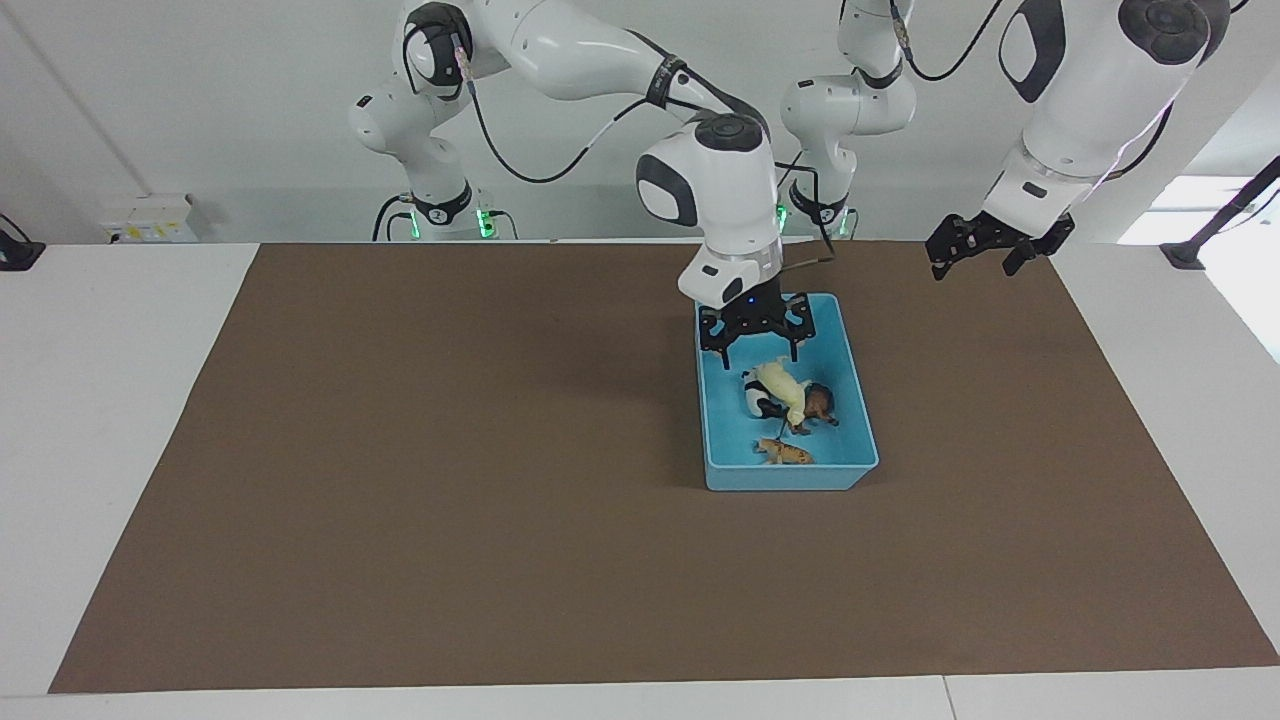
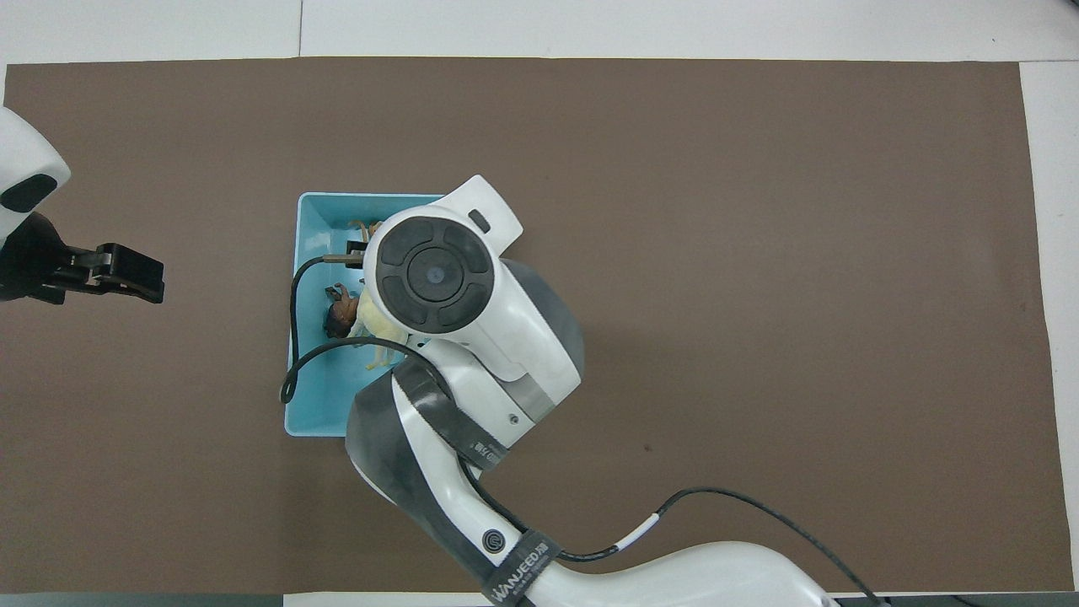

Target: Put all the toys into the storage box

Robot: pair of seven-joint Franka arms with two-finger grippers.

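Observation:
The light blue storage box (image 1: 790, 481) stands on the brown mat. In it lie the tan spotted cat (image 1: 785, 453), the black-and-white panda (image 1: 757, 403) and the brown lion (image 1: 821, 404). The cream-white horse (image 1: 779, 383) lies across the panda and the lion. My right gripper (image 1: 752, 350) hangs open and empty just above the horse, over the box's half farther from the robots. In the overhead view the right arm's wrist hides that gripper and most of the box (image 2: 305, 405); the horse (image 2: 373, 324), the lion (image 2: 339, 314) and a bit of the cat (image 2: 365, 228) show. My left gripper (image 1: 985, 255) is open and empty.
The left arm waits raised over the mat (image 1: 400, 480), beside the box toward its own end of the table; its gripper also shows in the overhead view (image 2: 139, 274). The right arm's cable (image 2: 291, 371) loops over the box wall.

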